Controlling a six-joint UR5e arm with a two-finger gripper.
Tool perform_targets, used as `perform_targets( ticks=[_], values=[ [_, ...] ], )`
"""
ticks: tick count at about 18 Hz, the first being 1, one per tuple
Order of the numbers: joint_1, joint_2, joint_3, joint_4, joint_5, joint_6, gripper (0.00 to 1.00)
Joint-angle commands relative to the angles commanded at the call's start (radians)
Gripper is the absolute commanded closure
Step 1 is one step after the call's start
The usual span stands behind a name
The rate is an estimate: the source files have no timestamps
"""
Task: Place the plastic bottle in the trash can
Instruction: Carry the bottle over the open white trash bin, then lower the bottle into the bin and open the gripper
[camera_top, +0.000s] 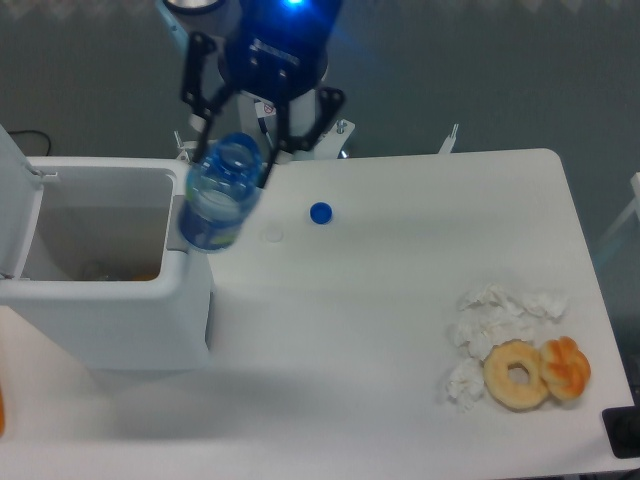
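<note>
The bottle (220, 198) is held off the worktop (400, 300) by the gripper (243, 150), whose dark fingers (203, 125) are closed on its upper part near the open mouth. It is seen hanging over the right wall of the bin (110, 310), partly above the bin's opening and partly above the worktop edge beside it. The mouth is turned up toward the camera, so the bottle is carried roughly upright, slightly tilted; that way the ribbed body hangs below the fingers and can drop straight down once it is let go.

The bin's lid (15, 200) is swung open at the bin's left side, so the opening is left free. Something orange can be made out at the bottom of the bin, though it cannot be identified.

A small blue cap (320, 212) lies on the worktop to the right of the bin, well apart from the bottle. Far to the right of the bin, near the worktop's corner, crumpled tissue (495, 320) lies touching a doughnut (517, 374) and an orange pastry (565, 367).

The carry is judged to be nearly done. A little more travel to the left over the bin seems needed before release, since a drop from here could catch the rim and bounce the light bottle back onto the worktop.
</note>
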Motion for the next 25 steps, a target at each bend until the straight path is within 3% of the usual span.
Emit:
perform_targets(
  ticks=[8, 19, 25],
  values=[
    [-0.103, 0.022, -0.032, 0.002, 0.0, 0.006, 0.36],
    [-0.143, -0.006, -0.048, 0.003, 0.0, 0.029, 0.36],
    [-0.147, -0.04, -0.048, 0.003, 0.0, 0.112, 0.36]
  ],
)
